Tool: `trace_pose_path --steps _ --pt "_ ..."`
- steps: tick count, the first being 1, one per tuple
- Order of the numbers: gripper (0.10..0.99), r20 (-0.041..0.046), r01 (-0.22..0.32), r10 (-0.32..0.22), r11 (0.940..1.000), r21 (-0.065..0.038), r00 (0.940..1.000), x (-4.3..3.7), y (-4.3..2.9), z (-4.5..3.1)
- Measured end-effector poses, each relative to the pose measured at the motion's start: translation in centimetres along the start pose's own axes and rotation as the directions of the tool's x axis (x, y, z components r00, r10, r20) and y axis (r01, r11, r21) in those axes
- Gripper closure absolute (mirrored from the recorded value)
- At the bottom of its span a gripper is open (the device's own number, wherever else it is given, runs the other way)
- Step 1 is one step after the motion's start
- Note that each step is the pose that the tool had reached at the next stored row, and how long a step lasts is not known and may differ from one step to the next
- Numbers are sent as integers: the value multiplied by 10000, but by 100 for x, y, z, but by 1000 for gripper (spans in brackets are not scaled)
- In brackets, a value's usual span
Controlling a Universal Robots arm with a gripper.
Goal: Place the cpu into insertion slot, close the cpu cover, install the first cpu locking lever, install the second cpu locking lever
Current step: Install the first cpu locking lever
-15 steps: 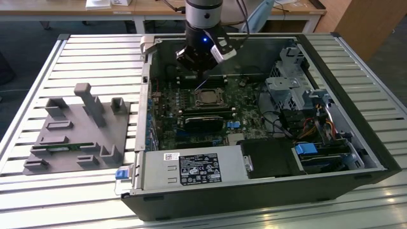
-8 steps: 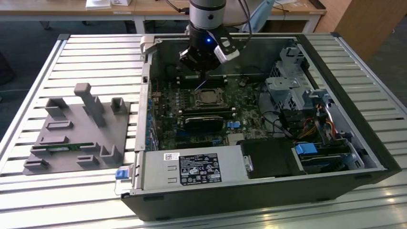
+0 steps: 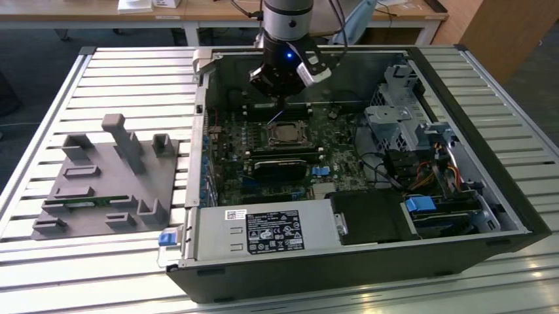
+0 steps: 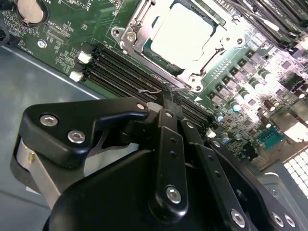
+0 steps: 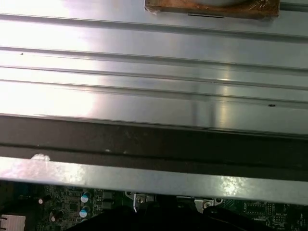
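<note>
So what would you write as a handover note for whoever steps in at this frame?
Gripper: fingers closed together, tips low beside the socket edge, next to a thin wire lever. Whether they grip it, I cannot tell.
Chip: seated in the socket, silver top showing.
Cover: lying flat around the chip in the second wrist view.
Computer case: open on the slatted table, arm reaching inside.
Done: chip in, cover down.
Left: lever locking; I cannot tell whether either lever is hooked.
</note>
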State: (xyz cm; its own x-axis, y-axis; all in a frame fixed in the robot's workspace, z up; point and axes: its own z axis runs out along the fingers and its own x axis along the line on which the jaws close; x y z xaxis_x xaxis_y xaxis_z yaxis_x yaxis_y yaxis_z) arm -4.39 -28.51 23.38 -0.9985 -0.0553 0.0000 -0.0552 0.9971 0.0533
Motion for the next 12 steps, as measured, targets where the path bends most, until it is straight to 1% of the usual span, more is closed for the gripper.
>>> trace_pose_path --steps 10,12 --pt "980 0 0 0 10000 -1 10000 -104 -9 63" --pt "980 1 0 0 10000 -2 10000 -112 -10 82"
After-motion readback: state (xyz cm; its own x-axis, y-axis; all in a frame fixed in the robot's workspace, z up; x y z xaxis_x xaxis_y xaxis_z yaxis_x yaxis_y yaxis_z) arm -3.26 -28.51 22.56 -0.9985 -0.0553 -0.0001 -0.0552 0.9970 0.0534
